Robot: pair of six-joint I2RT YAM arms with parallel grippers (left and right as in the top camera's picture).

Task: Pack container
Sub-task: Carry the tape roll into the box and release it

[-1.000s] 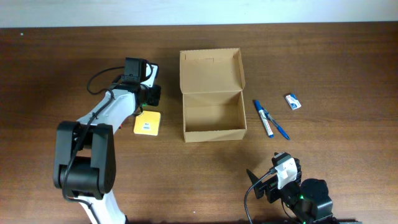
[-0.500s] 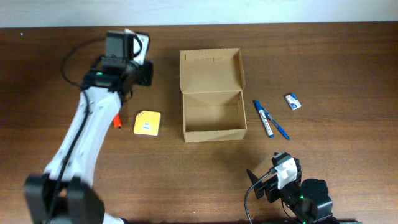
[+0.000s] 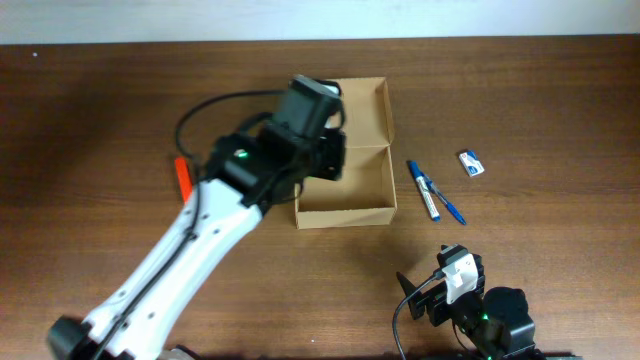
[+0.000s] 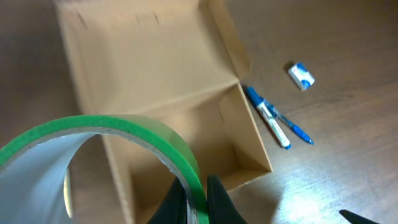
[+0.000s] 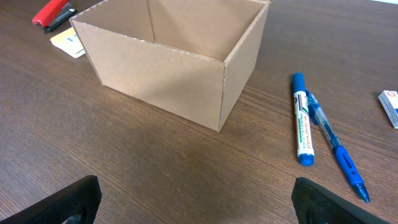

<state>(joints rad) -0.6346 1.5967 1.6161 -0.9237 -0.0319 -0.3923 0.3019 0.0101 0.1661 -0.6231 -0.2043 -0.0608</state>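
From above, the container (image 3: pixel 346 214) stands in the middle of the table (image 3: pixel 540 100), its flap lid thrown back toward the far side. The left gripper (image 3: pixel 326 158) hangs over its left half, and the arm hides what it carries. Right of the box lie a marker (image 3: pixel 424 190), a pen (image 3: pixel 449 205) and a small white-and-blue packet (image 3: pixel 471 163). A red tool (image 3: pixel 182 178) lies well to the left. In the left wrist view that gripper's fingers (image 4: pixel 219 202) are pinched on the wall of a green tape roll (image 4: pixel 155 134), held above the open box, whose floor looks bare. In the right wrist view the right gripper (image 5: pixel 198 199) is spread wide with nothing in it. The box is just ahead of it, and a yellow pad (image 5: pixel 65 40) lies beside the red tool past the box's far left corner. I judge that nothing is packed yet: the roll is about to go in, the other items remain outside, and the lid is not yet closed.
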